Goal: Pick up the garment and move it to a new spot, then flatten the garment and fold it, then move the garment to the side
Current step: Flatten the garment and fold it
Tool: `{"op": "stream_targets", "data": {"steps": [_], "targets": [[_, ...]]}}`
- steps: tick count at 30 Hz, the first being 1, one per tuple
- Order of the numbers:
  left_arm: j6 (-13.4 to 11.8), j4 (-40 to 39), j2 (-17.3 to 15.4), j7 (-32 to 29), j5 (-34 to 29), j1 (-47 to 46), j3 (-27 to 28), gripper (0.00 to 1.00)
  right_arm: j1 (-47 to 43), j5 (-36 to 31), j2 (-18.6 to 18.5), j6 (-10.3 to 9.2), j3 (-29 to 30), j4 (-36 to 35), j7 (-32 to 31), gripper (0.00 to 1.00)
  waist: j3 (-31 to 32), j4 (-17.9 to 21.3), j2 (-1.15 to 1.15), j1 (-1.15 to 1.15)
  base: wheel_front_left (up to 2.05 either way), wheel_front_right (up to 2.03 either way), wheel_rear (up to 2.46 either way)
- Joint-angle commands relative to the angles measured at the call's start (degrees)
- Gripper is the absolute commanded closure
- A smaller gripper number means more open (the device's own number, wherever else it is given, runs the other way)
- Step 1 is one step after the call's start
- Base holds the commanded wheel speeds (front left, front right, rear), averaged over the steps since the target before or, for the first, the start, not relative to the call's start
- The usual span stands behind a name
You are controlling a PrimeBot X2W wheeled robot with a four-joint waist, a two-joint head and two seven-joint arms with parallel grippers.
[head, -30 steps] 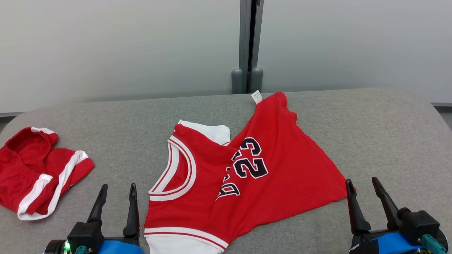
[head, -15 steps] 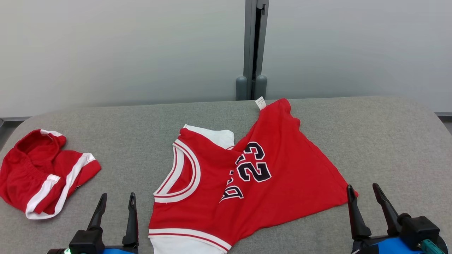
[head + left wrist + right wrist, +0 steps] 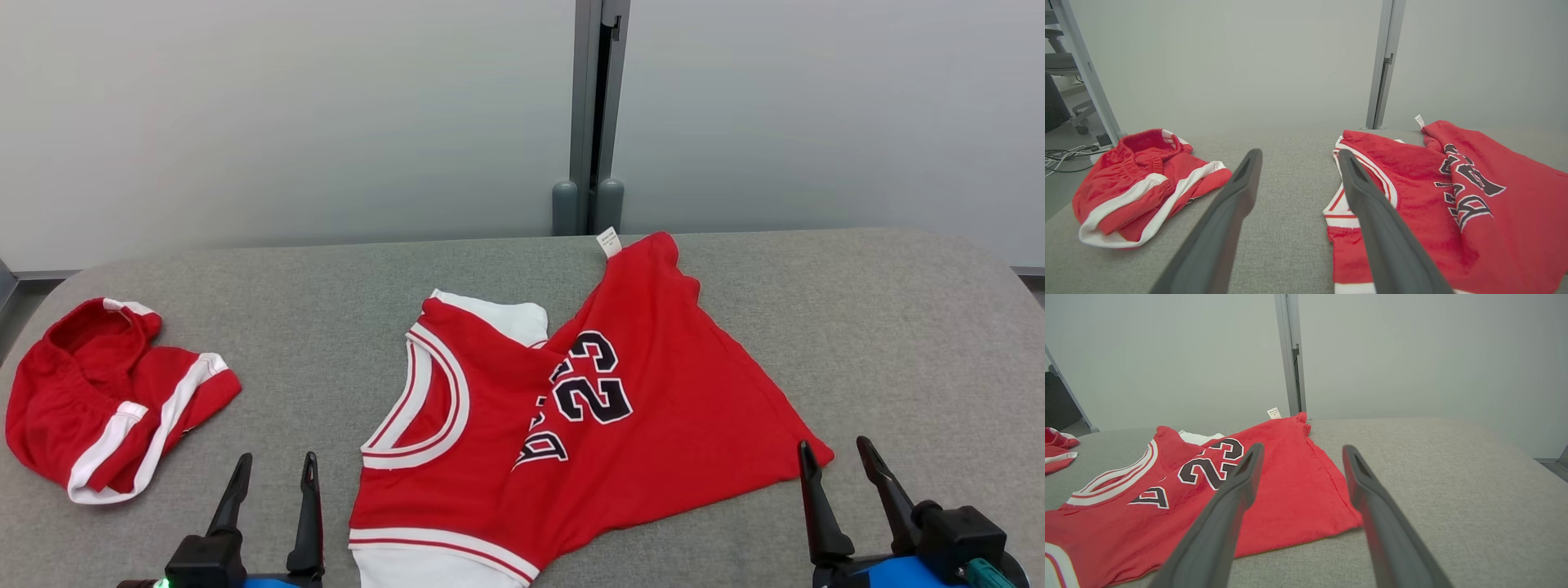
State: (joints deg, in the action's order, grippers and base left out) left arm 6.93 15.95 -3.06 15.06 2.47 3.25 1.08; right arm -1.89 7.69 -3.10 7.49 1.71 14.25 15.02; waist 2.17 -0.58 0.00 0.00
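Observation:
The garment is a red jersey with white trim and a black "23". It lies rumpled and partly folded over itself in the middle of the grey table, with a white tag at its far corner. My left gripper stands open at the near edge, just left of the jersey's armhole. My right gripper is open beside the jersey's near right corner. Neither touches the cloth. The jersey also spreads left of the right gripper's fingers.
Red shorts with white stripes lie bunched at the table's left end. A grey wall with a vertical post stands behind the table. Bare grey surface spreads to the right of the jersey.
The head camera has shifted, so the whole scene sits lower and further right in the picture. Both grippers stay open and the garment lies as before.

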Motion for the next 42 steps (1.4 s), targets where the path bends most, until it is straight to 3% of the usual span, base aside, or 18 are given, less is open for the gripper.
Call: {"op": "stream_targets", "data": {"steps": [1,14,23,35,42], "targets": [[-0.1,0.3,-0.1,0.2,-0.1,0.4,-0.3,0.0,-0.5,-0.4,0.1,0.01,0.2,0.4,0.2,0.0,0.0,-0.1,0.0,0.0,0.0,0.0,0.0],[0.5,9.4,0.0,0.2,2.5,1.3,-5.5,0.0,2.2,-0.5,-1.7,0.01,2.4,9.6,0.2,0.0,-1.0,-1.5,0.0,0.0,0.0,0.0,0.0],[0.7,17.1,-0.1,0.2,4.8,2.1,-12.1,0.0,3.4,-0.5,-2.5,0.01,3.7,15.2,0.2,0.0,-1.7,-2.5,0.0,0.0,0.0,0.0,0.0],[0.6,23.5,-1.1,0.0,8.8,1.2,-18.9,0.0,3.7,0.0,-3.0,0.01,3.4,17.2,0.2,0.0,-2.3,-2.4,0.0,0.0,0.0,0.0,0.0],[0.6,22.9,-1.3,0.0,11.9,0.2,-24.9,0.0,4.4,0.2,-3.0,0.01,3.0,17.7,0.2,0.0,-2.9,-2.4,0.0,0.0,0.0,0.0,0.0]]}}
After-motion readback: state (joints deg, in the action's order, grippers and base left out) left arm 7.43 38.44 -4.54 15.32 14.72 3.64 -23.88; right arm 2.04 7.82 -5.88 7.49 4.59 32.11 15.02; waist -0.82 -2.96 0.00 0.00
